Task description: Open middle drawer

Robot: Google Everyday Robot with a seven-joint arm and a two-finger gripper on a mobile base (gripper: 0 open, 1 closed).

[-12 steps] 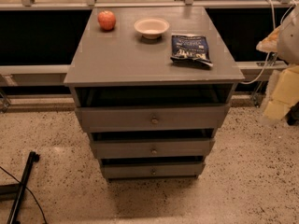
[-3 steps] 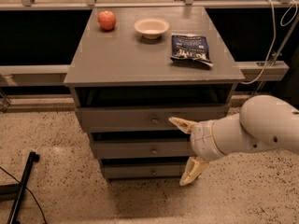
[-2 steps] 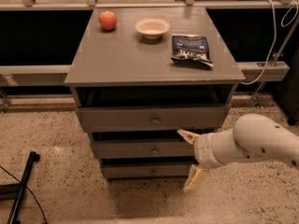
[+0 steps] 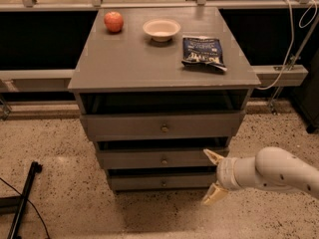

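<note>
Atop the grey cabinet (image 4: 124, 63) sit an apple (image 4: 113, 21), a bowl (image 4: 161, 29) and a dark snack bag (image 4: 203, 51); speckled floor (image 4: 55, 148) lies around it; the middle drawer (image 4: 129, 159) sits between the other two fronts; the white arm (image 4: 279, 172) reaches in from the right, roughly level; the gripper (image 4: 212, 176) hangs just beside that drawer's right end, fingers spread wide, clear of its knob (image 4: 164, 161).

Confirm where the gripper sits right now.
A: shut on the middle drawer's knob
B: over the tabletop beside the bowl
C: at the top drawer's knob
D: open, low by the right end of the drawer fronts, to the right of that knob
D: the gripper is open by the right end of the middle drawer, clearly right of its knob, with nothing between its fingers.
</note>
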